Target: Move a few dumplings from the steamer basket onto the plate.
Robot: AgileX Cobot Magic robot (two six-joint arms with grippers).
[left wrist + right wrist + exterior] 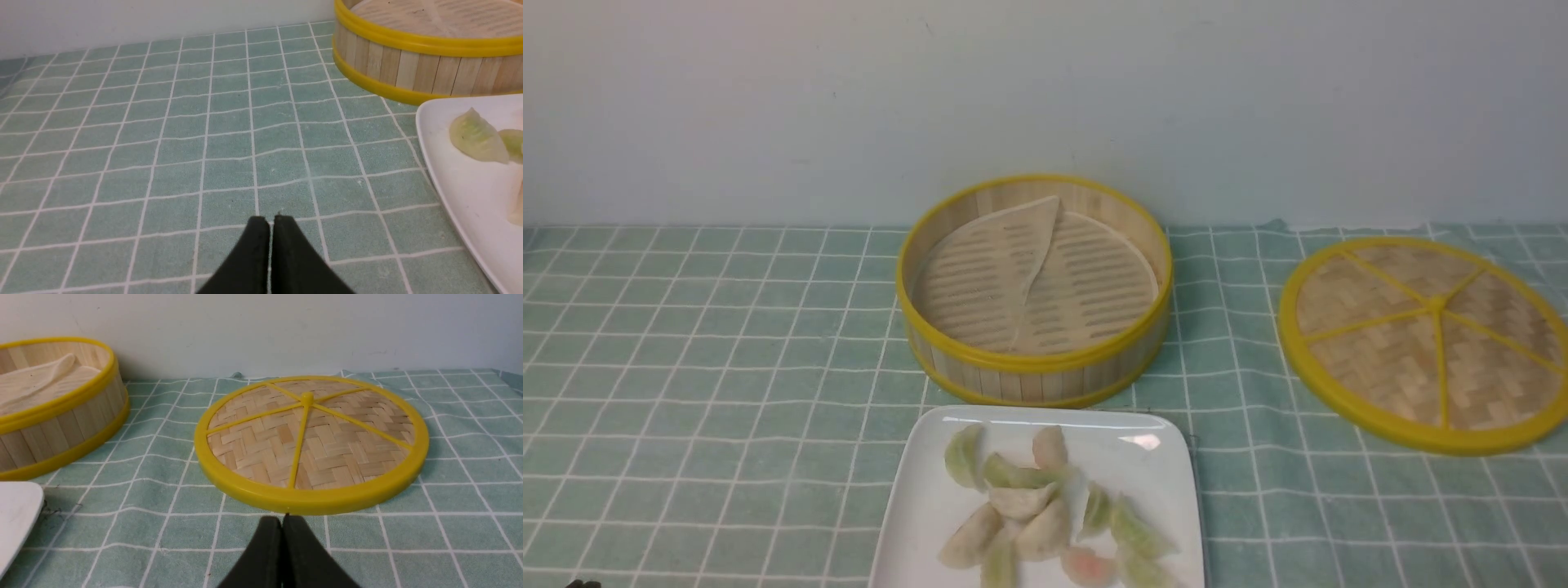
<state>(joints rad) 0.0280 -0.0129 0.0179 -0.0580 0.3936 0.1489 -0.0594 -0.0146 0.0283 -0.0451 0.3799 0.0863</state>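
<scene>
Front view: dumplings [1045, 506] piled on plate [923, 498] at near centre, steamer basket [1034, 359] just beyond it w/ only its creased liner [1033, 278] inside, lid [1425, 343] flat on cloth [711, 343] to the right; no arms visible there. Wrist views add the rest: left gripper [271, 222] pressed together, empty, over bare cloth left of plate. Right gripper [282, 520] likewise closed on nothing, just near of lid.

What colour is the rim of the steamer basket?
Yellow, above and below the pale bamboo slat wall of the steamer basket. The front view shows it best.
</scene>
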